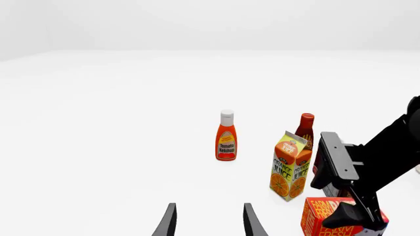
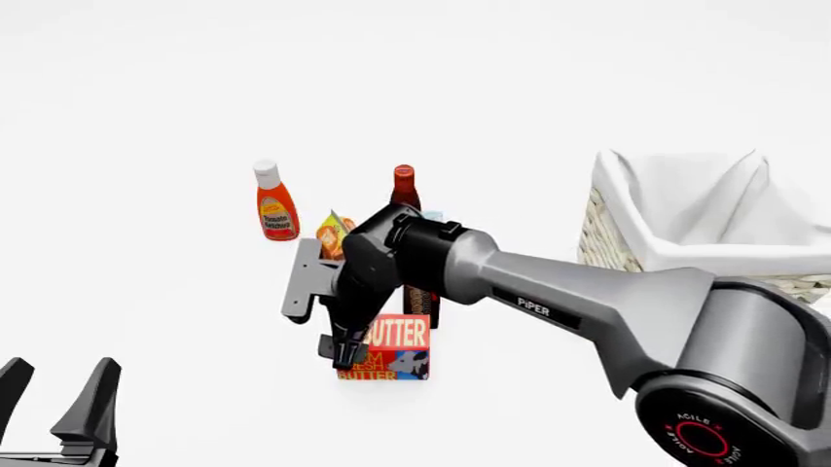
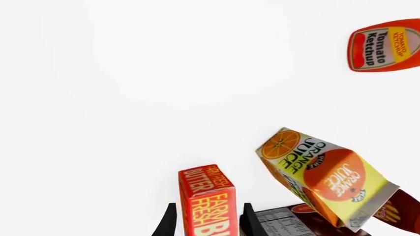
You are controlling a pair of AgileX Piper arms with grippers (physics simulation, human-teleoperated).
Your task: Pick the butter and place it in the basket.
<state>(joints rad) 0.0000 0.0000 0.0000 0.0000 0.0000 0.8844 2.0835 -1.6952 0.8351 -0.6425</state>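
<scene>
The butter point(image 2: 400, 348) is a small red-and-orange carton lying flat on the white table, in front of the other groceries. It also shows in the right wrist view point(image 3: 206, 196) and the left wrist view point(image 1: 321, 216). My right gripper point(image 2: 348, 355) is down at the carton, open, with one finger on each side of it point(image 3: 206, 227). I see no firm contact. The basket point(image 2: 610, 229), cream wicker with a white liner, stands at the far right. My left gripper point(image 2: 58, 399) is open and empty at the near left point(image 1: 210, 223).
An orange juice carton point(image 2: 333, 233), a dark red sauce bottle point(image 2: 404, 185) and a brown box point(image 2: 419, 304) stand just behind the butter. A ketchup bottle point(image 2: 272, 206) stands further left. My right arm point(image 2: 571, 302) spans the space between the butter and the basket.
</scene>
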